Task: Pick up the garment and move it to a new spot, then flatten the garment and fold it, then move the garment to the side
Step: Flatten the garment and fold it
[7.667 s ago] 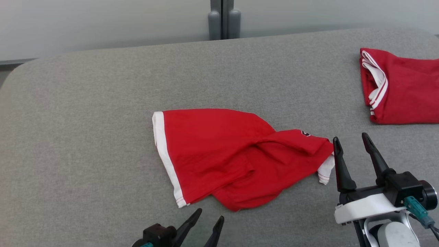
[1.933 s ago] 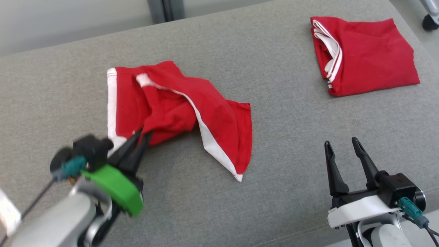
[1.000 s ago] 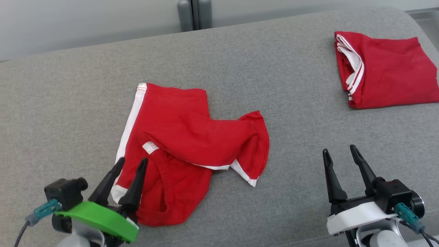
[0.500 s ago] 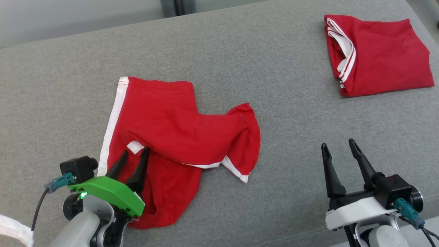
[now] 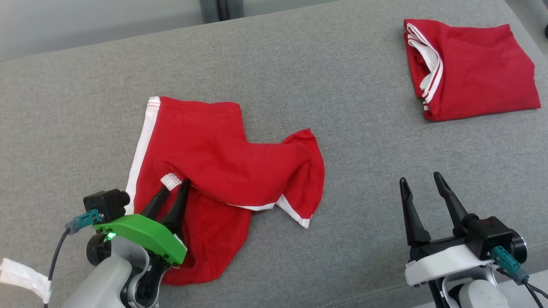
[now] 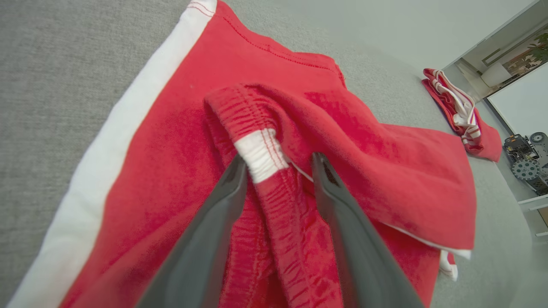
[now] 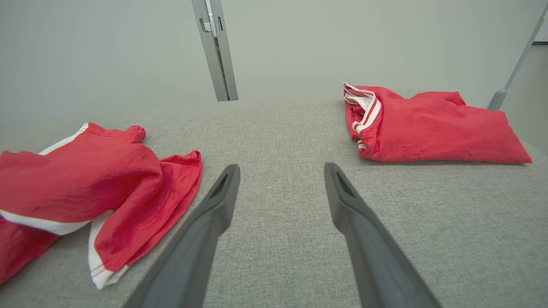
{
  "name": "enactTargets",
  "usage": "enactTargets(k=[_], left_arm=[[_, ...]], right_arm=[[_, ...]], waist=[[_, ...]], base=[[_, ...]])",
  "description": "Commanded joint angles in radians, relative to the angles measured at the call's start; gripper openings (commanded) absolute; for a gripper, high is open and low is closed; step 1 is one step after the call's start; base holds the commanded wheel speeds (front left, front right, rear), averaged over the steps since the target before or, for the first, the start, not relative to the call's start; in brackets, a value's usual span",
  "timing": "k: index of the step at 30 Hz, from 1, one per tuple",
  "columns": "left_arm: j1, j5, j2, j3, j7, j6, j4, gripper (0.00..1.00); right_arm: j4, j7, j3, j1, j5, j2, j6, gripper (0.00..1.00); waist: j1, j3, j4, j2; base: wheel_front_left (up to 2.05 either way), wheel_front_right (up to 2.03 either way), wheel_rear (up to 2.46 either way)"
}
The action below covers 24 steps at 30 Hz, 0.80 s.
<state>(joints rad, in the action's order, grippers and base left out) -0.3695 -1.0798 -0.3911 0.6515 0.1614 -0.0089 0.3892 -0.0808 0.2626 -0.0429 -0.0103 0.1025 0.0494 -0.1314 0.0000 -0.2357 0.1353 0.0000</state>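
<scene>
1. Versus half a second ago: left gripper [image 5: 174,185] has pushed forward, tips now at the white patch [image 6: 261,156] on the waistband [image 6: 278,222]; before, they sat just short of it.
2. Its jaws stand narrower than before, one finger on each side of the waistband fold. Cannot tell if they pinch the cloth or only straddle it.
3. Right gripper [image 5: 420,179] unchanged: jaws spread wide, nothing between them, low over bare surface [image 5: 299,64], well right of the garment.
4. Garment [image 5: 222,158] barely shifted; same crumpled outline.
5. Garment lies left of centre on the grey surface, just ahead of the left gripper.
6. Look: red shorts, not flat. White stripe [image 5: 141,145] runs down the left edge. One leg is thrown across to the right, showing a white-trimmed hem [image 5: 265,206]. The waistband end is bunched and raised at the near left.
7. Second garment [image 5: 475,72], red and folded, sits far right, well apart.
</scene>
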Motion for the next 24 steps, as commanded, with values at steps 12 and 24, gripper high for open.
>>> enactTargets(k=[12, 24], left_arm=[[0.010, 0.076, -0.030, 0.060, -0.003, 0.002, -0.091, 0.00], [0.256, 0.062, -0.125, 0.136, -0.063, 0.104, -0.384, 0.00]], right_arm=[[-0.005, 0.003, 0.009, 0.020, -0.001, 0.002, 0.002, 1.00], [-0.011, 0.003, 0.011, 0.041, -0.002, 0.002, 0.002, 1.00]], waist=[[0.0000, 0.027, -0.006, 0.0000], [0.0000, 0.064, -0.050, 0.0000]], base=[[0.00, 0.00, 0.00], [0.00, 0.00, 0.00]])
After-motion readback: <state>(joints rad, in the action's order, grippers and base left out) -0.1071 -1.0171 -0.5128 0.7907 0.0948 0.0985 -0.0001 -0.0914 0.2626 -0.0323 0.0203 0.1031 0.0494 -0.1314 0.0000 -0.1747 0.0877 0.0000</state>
